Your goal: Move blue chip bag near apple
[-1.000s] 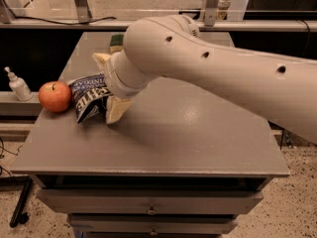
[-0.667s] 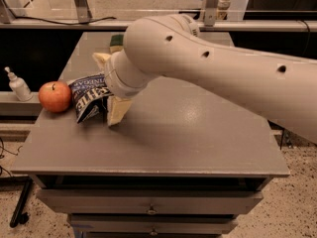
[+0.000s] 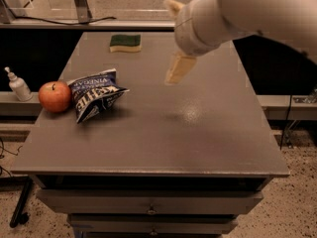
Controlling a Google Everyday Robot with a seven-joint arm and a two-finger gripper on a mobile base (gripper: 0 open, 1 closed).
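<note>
The blue chip bag [image 3: 94, 94] lies on the grey table [image 3: 198, 133] at its left side, with white lettering facing up. Its left edge is right beside the red-orange apple [image 3: 54, 96], which stands near the table's left edge. My gripper [image 3: 174, 38] is raised above the middle of the table, to the right of the bag and well apart from it. Its two pale fingers stand wide apart with nothing between them. The big white arm comes in from the upper right.
A green-and-yellow sponge [image 3: 125, 42] lies at the back of the table. A small white pump bottle [image 3: 19, 86] stands on a ledge left of the apple. Drawers run under the table's front edge.
My gripper has let go of the chip bag and pulled up and to the right. The bag stays beside the apple. The sponge, partly hidden before, now shows in full.
</note>
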